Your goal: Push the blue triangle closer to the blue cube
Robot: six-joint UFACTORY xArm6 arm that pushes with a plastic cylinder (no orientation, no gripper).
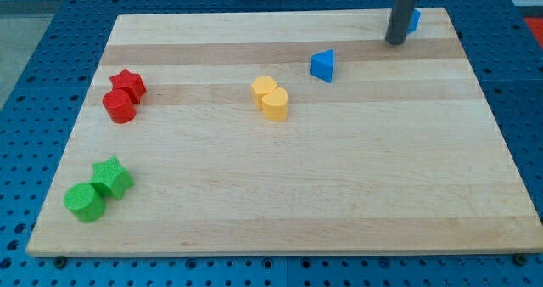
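The blue triangle (322, 65) lies on the wooden board, right of centre near the view's top. The blue cube (414, 19) sits at the board's top right corner, mostly hidden behind my rod. My tip (395, 42) rests on the board just left of and below the blue cube, touching or nearly touching it. The tip is well to the right of and slightly above the blue triangle.
Two yellow blocks (271, 98) sit together near the board's centre, left of and below the triangle. A red star (128, 83) and red cylinder (120, 107) are at the left. A green star (112, 177) and green cylinder (85, 202) are at the bottom left.
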